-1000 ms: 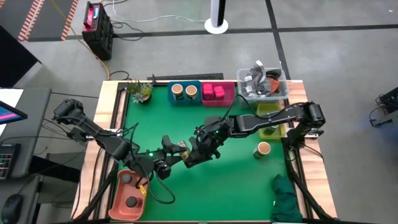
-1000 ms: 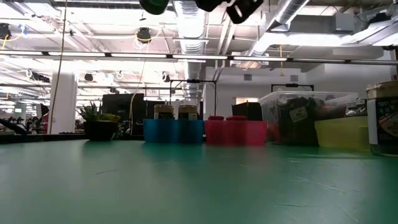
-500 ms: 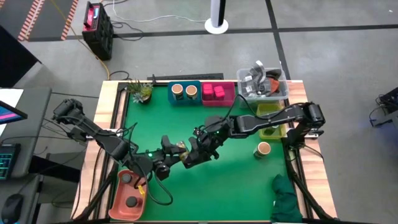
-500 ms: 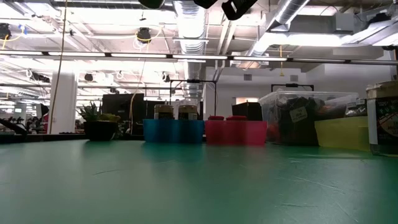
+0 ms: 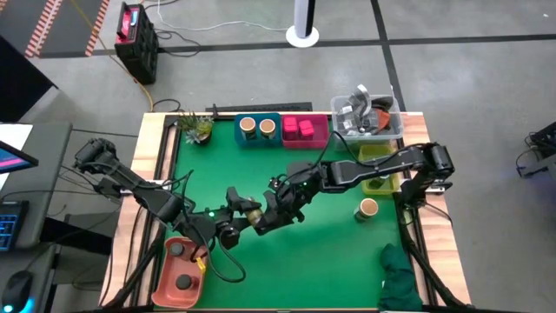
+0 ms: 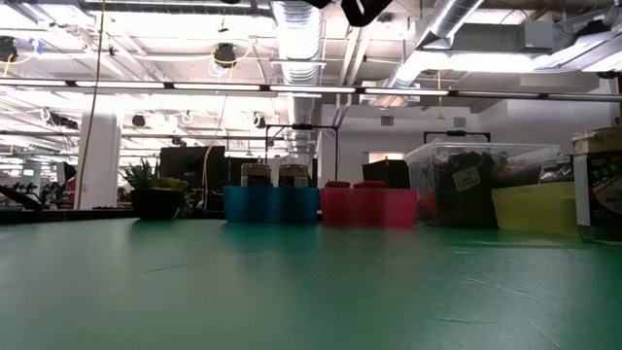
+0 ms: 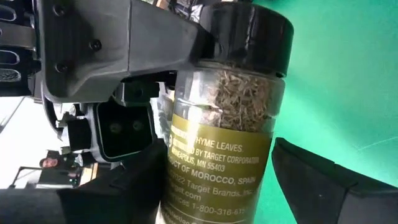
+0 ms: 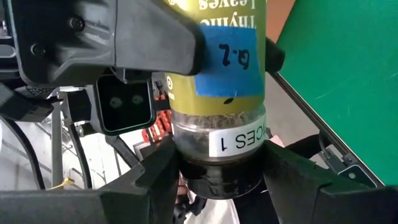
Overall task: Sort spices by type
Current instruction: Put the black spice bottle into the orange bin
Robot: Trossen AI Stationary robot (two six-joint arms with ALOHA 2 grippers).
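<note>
Spanning green mat [image 5: 330,252] (wood-edged), ducted ceiling [image 6: 292,29] beyond.

Both arms reached inward, meeting mid-surface. Left hand [image 5: 244,211] stood parted around a jar [image 7: 224,124]; right hand [image 5: 263,215] gripped that jar's lid end.

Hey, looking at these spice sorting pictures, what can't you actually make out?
- High view: the thyme jar between left gripper and right gripper, too small to read.
- Low view: the jar and both grippers, cut off by the top edge.
- High view: the yellow bin contents, hidden under the right arm.
- Left wrist view: lower label, cut off by the bottom edge.
</note>
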